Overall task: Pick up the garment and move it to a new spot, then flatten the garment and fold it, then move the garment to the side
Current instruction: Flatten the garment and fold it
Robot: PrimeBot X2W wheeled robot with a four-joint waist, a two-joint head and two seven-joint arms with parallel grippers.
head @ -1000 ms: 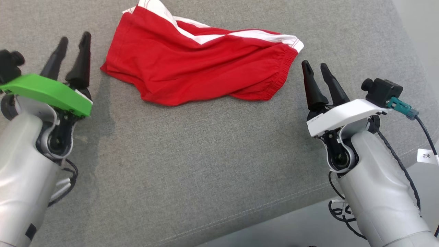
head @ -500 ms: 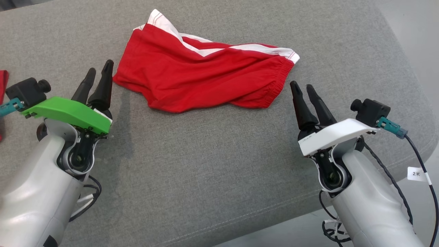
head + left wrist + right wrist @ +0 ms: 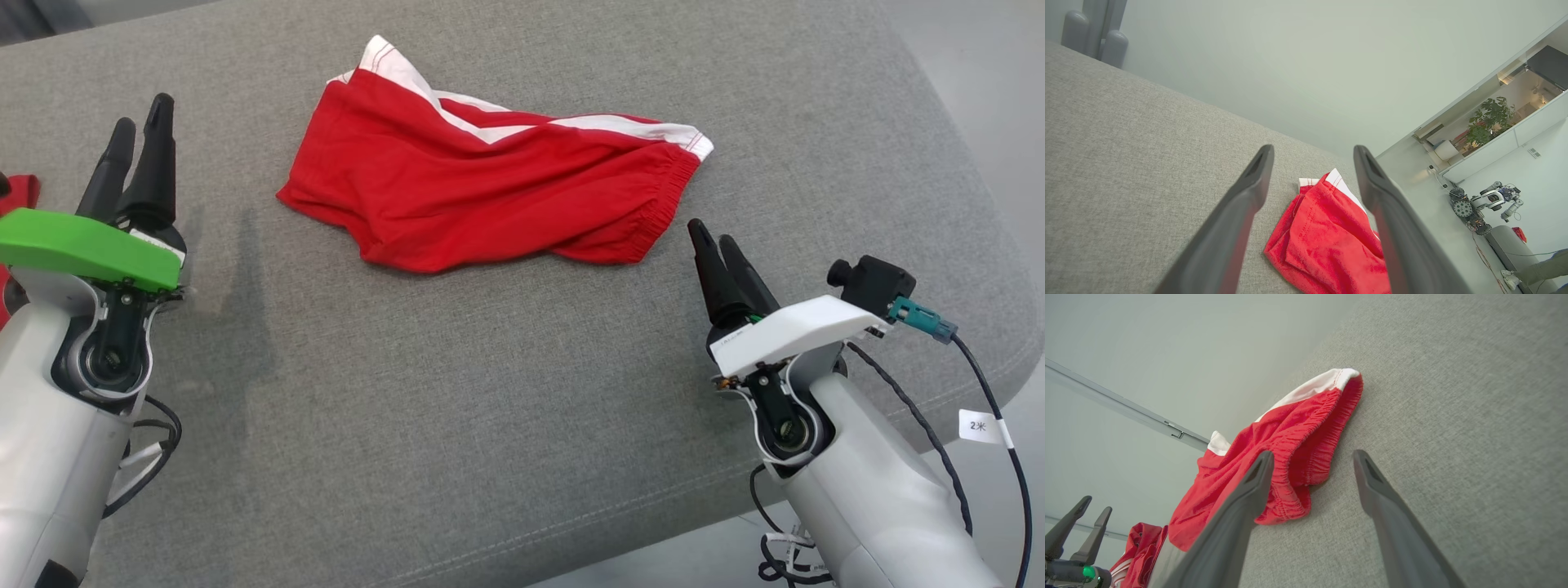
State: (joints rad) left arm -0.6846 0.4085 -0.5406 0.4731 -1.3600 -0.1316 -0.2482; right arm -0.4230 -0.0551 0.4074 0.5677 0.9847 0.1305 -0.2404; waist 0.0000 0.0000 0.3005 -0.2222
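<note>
The garment (image 3: 490, 188) is a pair of red shorts with white side stripes, lying crumpled on the grey cushion (image 3: 457, 392). My left gripper (image 3: 144, 111) stands open well to the left of its leg end, touching nothing. My right gripper (image 3: 710, 231) is open just below and right of the elastic waistband, apart from it. In the left wrist view the garment (image 3: 1327, 237) lies beyond the open left gripper (image 3: 1313, 148). In the right wrist view the waistband of the garment (image 3: 1298, 437) sits just ahead of the open right gripper (image 3: 1312, 452).
Another red cloth (image 3: 20, 192) peeks in at the cushion's left edge and is seen as the red cloth (image 3: 1139, 543) beside my left gripper (image 3: 1096, 503). The cushion's rounded edge drops to pale floor at right and front. A tagged cable (image 3: 984, 425) hangs from my right wrist.
The head view has shifted. My left gripper has pulled away leftward from the garment's left corner, and the right gripper has drawn back slightly. The garment lies as before.
</note>
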